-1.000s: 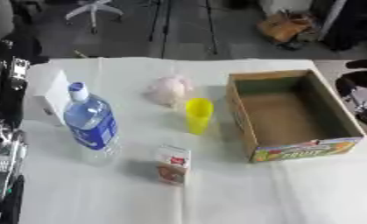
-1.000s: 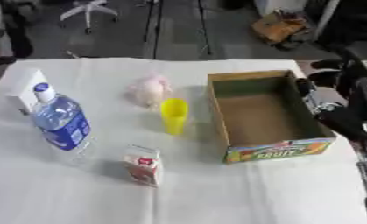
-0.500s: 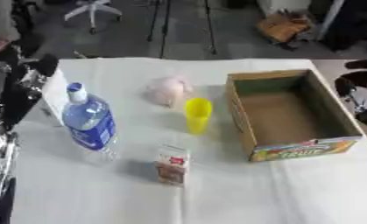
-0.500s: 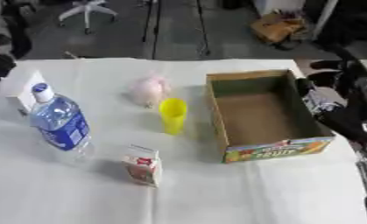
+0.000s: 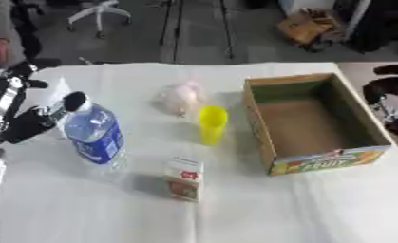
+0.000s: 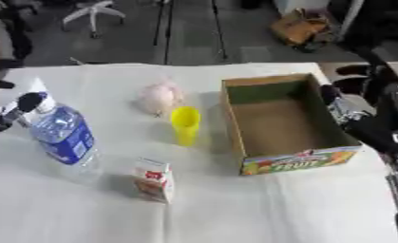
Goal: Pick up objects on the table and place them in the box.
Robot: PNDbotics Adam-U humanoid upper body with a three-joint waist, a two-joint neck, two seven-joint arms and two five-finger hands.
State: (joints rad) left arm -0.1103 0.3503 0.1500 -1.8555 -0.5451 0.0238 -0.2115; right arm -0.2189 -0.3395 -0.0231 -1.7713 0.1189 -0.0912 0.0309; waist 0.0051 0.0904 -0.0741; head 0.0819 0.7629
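Your box [image 5: 376,136] shows only bare cardboard inside, your left hand [image 5: 25,126] sits curled, holding nothing, beside the water bottle [image 5: 94,134], and both eye views show your right hand [image 6: 350,110], finger state unclear.

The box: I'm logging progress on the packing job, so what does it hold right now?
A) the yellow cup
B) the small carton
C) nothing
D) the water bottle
C: the box shows only its bare brown floor, while the yellow cup, the water bottle and the small carton all stand on the table to its left.
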